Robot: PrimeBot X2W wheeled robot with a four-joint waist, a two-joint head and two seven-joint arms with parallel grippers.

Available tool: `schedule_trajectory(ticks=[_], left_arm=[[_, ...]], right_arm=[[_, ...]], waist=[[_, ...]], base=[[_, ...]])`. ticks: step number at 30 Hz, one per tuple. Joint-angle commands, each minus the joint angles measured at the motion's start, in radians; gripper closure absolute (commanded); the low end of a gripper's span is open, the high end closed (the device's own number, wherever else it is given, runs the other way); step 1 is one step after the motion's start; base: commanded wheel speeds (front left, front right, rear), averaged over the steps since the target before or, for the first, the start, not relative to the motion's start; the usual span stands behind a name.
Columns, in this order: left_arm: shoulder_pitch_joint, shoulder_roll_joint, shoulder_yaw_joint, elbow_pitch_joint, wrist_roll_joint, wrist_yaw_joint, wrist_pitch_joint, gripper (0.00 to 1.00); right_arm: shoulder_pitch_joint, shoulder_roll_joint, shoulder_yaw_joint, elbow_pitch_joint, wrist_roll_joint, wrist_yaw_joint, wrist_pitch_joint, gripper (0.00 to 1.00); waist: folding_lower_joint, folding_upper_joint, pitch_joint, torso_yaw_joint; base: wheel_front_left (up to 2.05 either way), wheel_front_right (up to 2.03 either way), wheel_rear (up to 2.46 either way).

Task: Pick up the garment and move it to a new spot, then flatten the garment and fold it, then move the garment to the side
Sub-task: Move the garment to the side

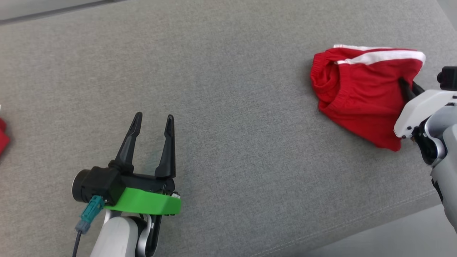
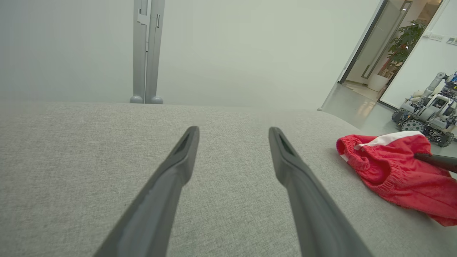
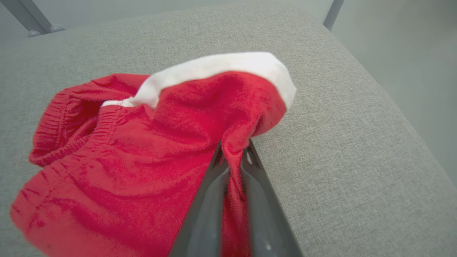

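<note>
On a grey cushion (image 1: 232,89), the right pincer (image 1: 407,82) is clamped on a red garment (image 1: 357,92) with a white stripe, which lies bunched near the cushion's right end, not far from its rounded far right corner. In the right wrist view we see the two dark fingers (image 3: 207,200) pressed together, with a fold of the garment (image 3: 142,142) pinched between them just below the white band. The rest of the cloth spreads to the left of that view, and its elastic waistband is gathered at the edge. The left pincer (image 1: 154,115) sits well apart from the garment, over the bare cushion toward the near left, with its fingers spread wide and nothing between them. From the left wrist view we see the left pincer (image 2: 234,129) pointing across open fabric. The garment (image 2: 392,167) lies off to the right of that view, and a dark finger (image 2: 435,161) of the right pincer rests against it. A small patch of red cloth (image 1: 3,137) shows at the cushion's left edge. Beyond the cushion stand a grey post (image 2: 147,53), a potted plant (image 2: 405,43) and another wheeled robot (image 2: 428,114).
</note>
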Motion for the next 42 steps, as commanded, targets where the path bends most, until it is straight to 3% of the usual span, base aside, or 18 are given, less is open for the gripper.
schedule_trajectory(ticks=[1,9,22,23,24,25,34,42], left_arm=[[-0.018,0.007,0.007,-0.003,0.017,-0.003,0.0,0.0],[-0.041,0.014,0.029,-0.029,0.037,0.001,0.0,0.0],[-0.057,0.013,0.02,-0.081,0.049,-0.007,0.0,0.0],[-0.057,0.013,0.019,-0.082,0.049,-0.007,0.0,0.0],[-0.057,0.013,0.018,-0.082,0.049,-0.006,0.0,0.0],[-0.058,0.013,0.017,-0.082,0.05,-0.006,0.0,0.0],[-0.054,0.009,0.017,-0.075,0.033,0.0,0.0,0.0],[-0.042,0.007,0.042,-0.053,-0.005,0.004,0.0,0.0]], right_arm=[[-0.032,0.001,0.006,0.014,-0.023,-0.002,-0.023,1.0],[-0.162,-0.052,-0.004,0.143,-0.152,-0.002,-0.127,1.0],[-0.345,-0.18,-0.143,0.37,-0.38,-0.001,-0.192,0.99],[-0.353,-0.185,-0.147,0.375,-0.401,-0.002,-0.201,0.74],[-0.363,-0.188,-0.163,0.379,-0.415,-0.002,-0.216,0.04],[-0.368,-0.187,-0.179,0.386,-0.425,-0.002,-0.224,0.0],[-0.353,-0.137,-0.294,0.4,-0.524,-0.002,-0.283,0.0],[-0.329,-0.037,-0.224,0.319,-0.521,-0.002,-0.304,0.0]], waist=[[-0.0001,0.0,0.05,-0.03],[-0.0001,0.0,0.112,0.033],[-0.0001,0.0,0.176,0.132],[-0.0001,0.0,0.178,0.135],[-0.0001,0.0,0.18,0.138],[-0.0001,0.0,0.18,0.139],[-0.0001,0.0,0.146,0.132],[-0.0001,0.0,0.063,0.121]], base=[[0.0,0.0,0.0],[0.0,0.0,0.0],[0.0,0.0,0.0],[0.0,0.0,0.0],[0.0,0.0,0.0],[0.0,0.0,0.0],[0.0,0.0,0.0],[0.0,0.0,0.0]])
